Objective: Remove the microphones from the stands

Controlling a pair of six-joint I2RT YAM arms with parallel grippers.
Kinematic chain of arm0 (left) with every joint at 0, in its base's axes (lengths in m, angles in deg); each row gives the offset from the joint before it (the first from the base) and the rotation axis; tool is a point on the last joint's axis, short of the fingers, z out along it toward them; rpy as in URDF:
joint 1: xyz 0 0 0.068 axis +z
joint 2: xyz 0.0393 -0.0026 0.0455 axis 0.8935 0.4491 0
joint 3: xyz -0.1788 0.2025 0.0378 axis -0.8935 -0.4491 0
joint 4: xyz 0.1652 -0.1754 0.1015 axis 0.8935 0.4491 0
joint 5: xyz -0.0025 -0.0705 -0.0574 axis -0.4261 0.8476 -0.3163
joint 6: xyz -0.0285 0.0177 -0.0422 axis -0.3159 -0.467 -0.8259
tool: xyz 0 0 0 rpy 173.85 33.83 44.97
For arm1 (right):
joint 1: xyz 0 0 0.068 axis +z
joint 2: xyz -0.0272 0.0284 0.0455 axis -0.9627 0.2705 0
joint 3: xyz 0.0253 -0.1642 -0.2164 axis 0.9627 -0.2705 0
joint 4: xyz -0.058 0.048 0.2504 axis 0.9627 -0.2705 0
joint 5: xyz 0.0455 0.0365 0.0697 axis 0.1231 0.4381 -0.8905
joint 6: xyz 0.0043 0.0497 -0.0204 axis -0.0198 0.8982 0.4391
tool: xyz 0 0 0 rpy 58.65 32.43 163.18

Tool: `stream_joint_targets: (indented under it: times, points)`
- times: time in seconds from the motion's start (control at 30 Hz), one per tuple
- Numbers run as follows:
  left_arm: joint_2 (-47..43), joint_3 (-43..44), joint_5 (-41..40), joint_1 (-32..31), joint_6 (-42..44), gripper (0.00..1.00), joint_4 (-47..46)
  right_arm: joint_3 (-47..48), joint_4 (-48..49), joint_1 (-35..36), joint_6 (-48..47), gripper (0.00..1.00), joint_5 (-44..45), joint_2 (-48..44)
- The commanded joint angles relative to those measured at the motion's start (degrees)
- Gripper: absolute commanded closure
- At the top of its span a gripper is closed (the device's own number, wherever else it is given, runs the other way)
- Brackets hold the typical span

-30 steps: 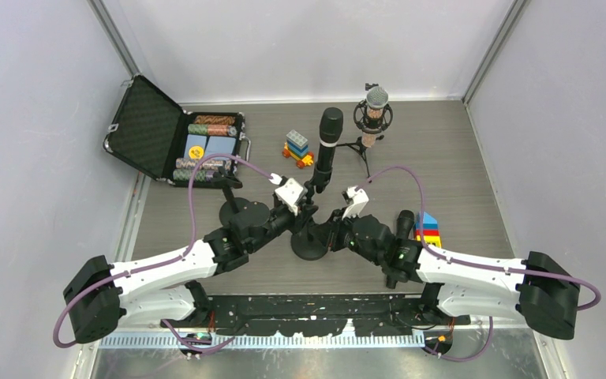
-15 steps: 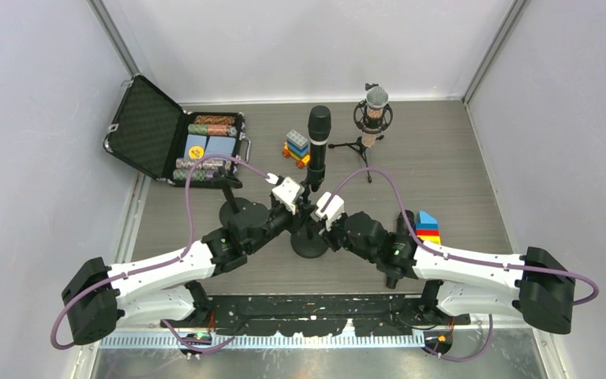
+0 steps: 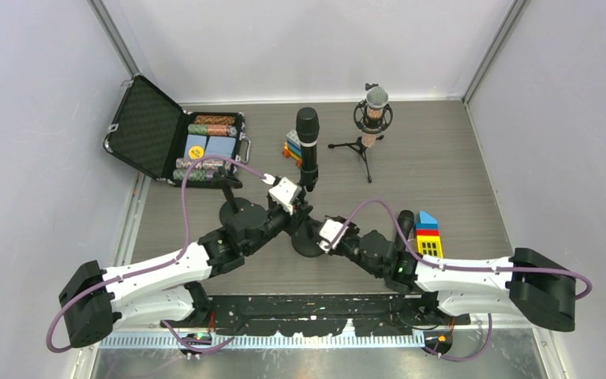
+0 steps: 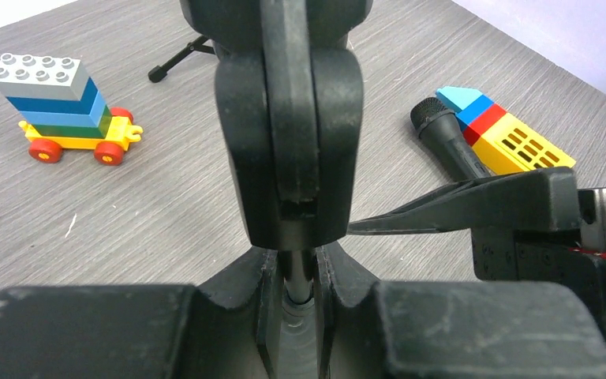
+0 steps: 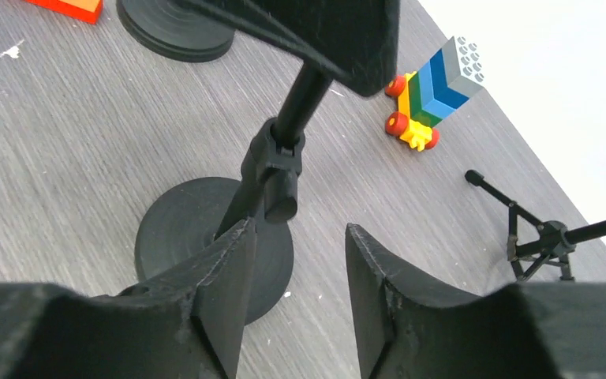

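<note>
Tabletop [image 3: 458,158] — microphone [image 3: 308,146] further left than before

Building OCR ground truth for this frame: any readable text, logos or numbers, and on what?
None legible in any view.
Yellow round piece in the open case: dark mark, too small to read.
Yellow brick: dark slots, a grille pattern, not letters.
Grey brick studs on the toy car: too blurred to read any logo.
</note>
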Motion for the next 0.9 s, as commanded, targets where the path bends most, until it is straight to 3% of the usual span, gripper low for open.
stream_joint_targets:
  times: [0.0, 0.13, 0.23, 0.27, 0.37, 0.57, 0.63, 0.7, 0.73, 0.87]
  points:
    - [-1.48, 0.65, -1.81, -0.29, -1.10, 1.00, 0.80, -3.15, 8.21, 0.62, 7.95, 0.46, -0.81, -6.07]
    - [-0.92, 1.29, -1.42, -0.32, -1.10, 1.00, 0.76, -5.26, 7.42, 0.58, 23.63, 0.37, 2.27, -13.77]
    - [0.00, 2.26, -0.70, -0.42, -1.26, 1.00, 0.71, -4.93, 5.29, 0.57, 38.12, 0.35, 12.46, -19.72]
    - [0.38, 2.58, -0.46, -0.47, -1.35, 1.00, 0.71, -4.20, 2.63, 0.54, 44.16, 0.35, 14.32, -20.82]
    - [1.34, 3.46, 0.09, -0.59, -1.81, 1.00, 0.87, -1.37, -3.39, 0.45, 50.63, 0.35, 20.15, -24.79]
    - [1.88, 4.29, -0.47, -0.95, -2.16, 1.00, 1.15, 8.68, -25.83, 0.28, 72.45, 0.35, 35.30, -27.24]
    - [1.76, 4.18, -0.81, -0.96, -2.15, 1.00, 1.40, 11.02, -35.01, 0.27, 84.82, 0.35, 39.74, -27.32]
    - [1.70, 3.96, -1.38, -0.95, -2.05, 1.00, 1.73, 11.69, -45.14, 0.27, 107.32, 0.32, 41.48, -27.66]
    - [1.57, 4.02, -1.75, -0.92, -1.80, 1.00, 2.42, 10.76, -49.28, 0.27, 113.26, 0.31, 40.72, -27.73]
    - [0.67, 4.42, -3.10, -0.96, -0.87, 1.00, 4.19, 4.31, -39.75, 0.27, 132.45, 0.27, 35.15, -23.24]
